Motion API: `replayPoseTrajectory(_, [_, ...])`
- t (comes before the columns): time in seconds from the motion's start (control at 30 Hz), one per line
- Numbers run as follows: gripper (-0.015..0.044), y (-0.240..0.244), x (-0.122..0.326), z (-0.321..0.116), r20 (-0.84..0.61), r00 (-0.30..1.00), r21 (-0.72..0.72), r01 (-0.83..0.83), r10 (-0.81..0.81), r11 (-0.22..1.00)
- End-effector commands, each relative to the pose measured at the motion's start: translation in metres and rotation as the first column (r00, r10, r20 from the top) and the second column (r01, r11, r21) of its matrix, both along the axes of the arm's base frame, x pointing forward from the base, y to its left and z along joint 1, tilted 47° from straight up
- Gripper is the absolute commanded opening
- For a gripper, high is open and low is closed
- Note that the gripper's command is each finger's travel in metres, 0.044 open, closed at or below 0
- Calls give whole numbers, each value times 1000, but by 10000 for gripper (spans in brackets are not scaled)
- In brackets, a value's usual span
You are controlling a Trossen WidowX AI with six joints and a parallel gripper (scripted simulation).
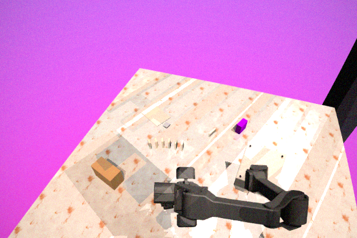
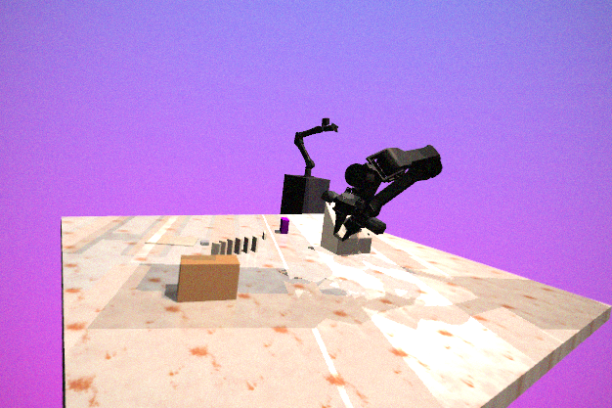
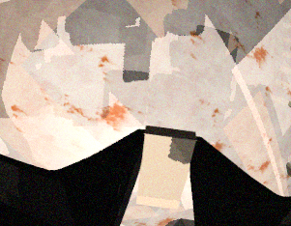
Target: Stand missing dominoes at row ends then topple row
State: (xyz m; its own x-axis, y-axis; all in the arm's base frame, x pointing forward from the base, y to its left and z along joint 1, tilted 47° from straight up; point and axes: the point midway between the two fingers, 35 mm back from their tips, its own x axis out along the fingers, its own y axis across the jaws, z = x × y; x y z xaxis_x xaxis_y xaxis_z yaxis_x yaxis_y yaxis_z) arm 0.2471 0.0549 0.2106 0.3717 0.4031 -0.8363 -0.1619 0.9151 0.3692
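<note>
A row of several thin pale dominoes (image 1: 169,143) (image 2: 238,246) stands upright near the table's middle. One more domino (image 1: 212,132) (image 2: 264,235) lies low on its side, apart from the row, towards the purple block. My gripper (image 2: 342,234) (image 3: 168,140) is shut on a cream domino (image 3: 160,171), held between the two black fingers. It is well away from the row, on the robot-base side, above the table. In the top view the fingertips are hidden under the arm. The held domino's lower end shows fully in the wrist view.
An orange-brown box (image 1: 107,173) (image 2: 207,278) stands in front of the row. A purple block (image 1: 240,126) (image 2: 284,225), a small grey block (image 1: 166,125) (image 2: 204,243) and a flat cream sheet (image 1: 155,115) (image 2: 172,240) are behind. A second arm stands on a black pedestal (image 2: 303,194).
</note>
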Motion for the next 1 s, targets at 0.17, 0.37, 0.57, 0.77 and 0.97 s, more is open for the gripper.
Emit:
replayPoseTrajectory(0.17, [107, 5, 9, -8, 158, 987, -117, 54, -35, 992])
replayPoseTrajectory(0.37, [107, 9, 15, -9, 279, 958, -157, 111, -64, 981])
replayPoseTrajectory(0.57, [107, 15, 20, -7, 402, 910, -158, 179, -102, 971])
replayPoseTrajectory(0.77, [107, 20, 22, -1, 518, 842, -121, 250, -153, 961])
replayPoseTrajectory(0.97, [107, 25, 20, 6, 617, 756, -46, 314, -221, 948])
